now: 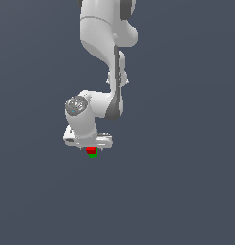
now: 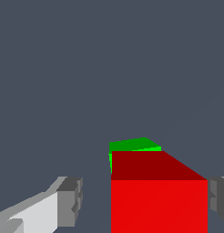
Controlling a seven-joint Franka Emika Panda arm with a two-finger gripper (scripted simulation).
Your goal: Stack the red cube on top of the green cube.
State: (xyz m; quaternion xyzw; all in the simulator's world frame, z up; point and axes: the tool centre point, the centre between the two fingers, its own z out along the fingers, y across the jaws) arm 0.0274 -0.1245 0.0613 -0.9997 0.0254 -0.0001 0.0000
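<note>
In the wrist view, going left to right, we note first one grey finger pad (image 2: 69,201) on its white finger, standing clear of the red cube (image 2: 158,200) with a strip of bare floor between them. The red cube fills the middle, and the green cube (image 2: 132,145) shows just past its far edge, partly hidden by it. At the far right the other pad (image 2: 219,200) sits at or just beside the cube's face; we cannot tell whether it touches. We record the gripper (image 1: 92,148) as spread apart, not clamping the cube.

In the exterior view the white arm (image 1: 101,43) hangs above the gripper, with the red cube (image 1: 91,150) directly below it, resting on the green cube (image 1: 92,155) over the grey floor (image 1: 186,191).
</note>
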